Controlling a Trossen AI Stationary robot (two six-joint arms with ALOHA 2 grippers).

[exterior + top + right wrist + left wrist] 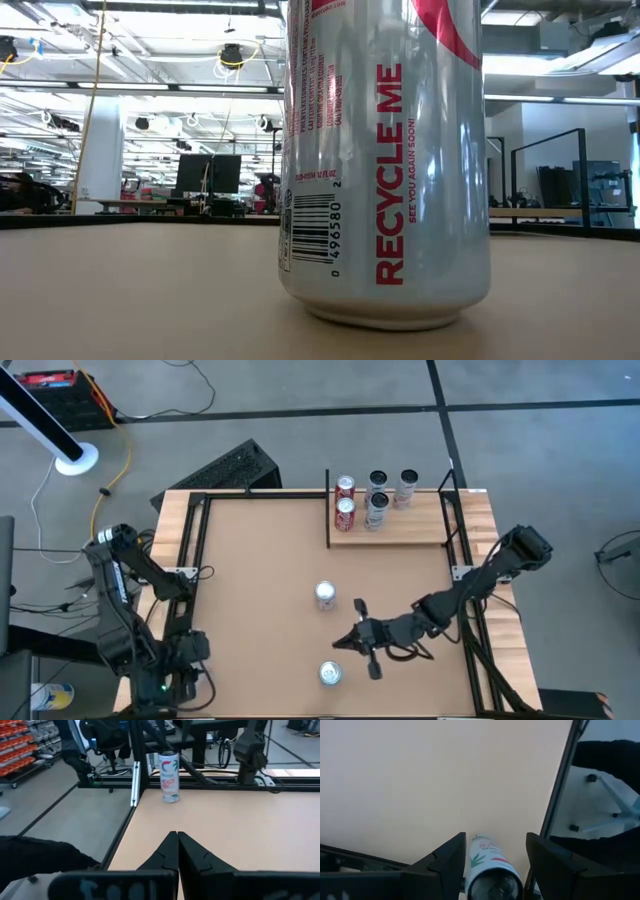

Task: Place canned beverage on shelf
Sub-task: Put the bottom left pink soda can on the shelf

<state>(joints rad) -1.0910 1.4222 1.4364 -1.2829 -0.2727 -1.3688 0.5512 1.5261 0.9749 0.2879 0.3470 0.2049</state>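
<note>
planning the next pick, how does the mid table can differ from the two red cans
The mid-table can looks silver-white from above; the two red cans are red. It stands alone on the bare tabletop; they stand side by side on the shelf. All three are upright.

Five cans (375, 497) on shelf (400, 530), prob.

Glossy silver metal can (385, 160) with smooth printed sides stands on the matt, smooth brown wooden tabletop (130, 290); pale wood-grain board shelf (415, 530) looks matt.

Two dark jointed arms, black cabling
</note>
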